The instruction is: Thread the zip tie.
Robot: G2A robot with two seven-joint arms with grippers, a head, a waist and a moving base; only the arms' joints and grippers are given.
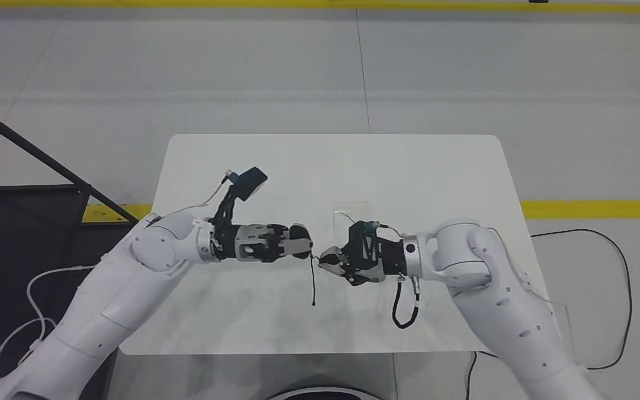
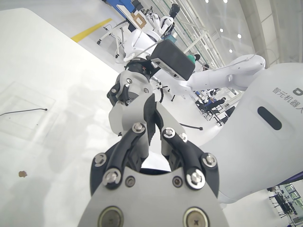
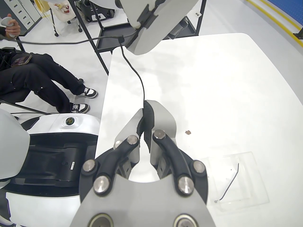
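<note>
Clear tray [image 3: 251, 161] holding spare tie [image 3: 230, 183] sits just beyond. Left gripper [image 2: 152, 109] and right gripper [image 3: 145, 109] both pinch thin black zip tie [image 3: 139, 79].

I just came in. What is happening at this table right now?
Both arms meet above the middle of the white table. The right gripper is shut on a black zip tie. The left gripper is closed right beside it; whether it grips the tie is unclear. A second zip tie lies in a clear tray.
</note>
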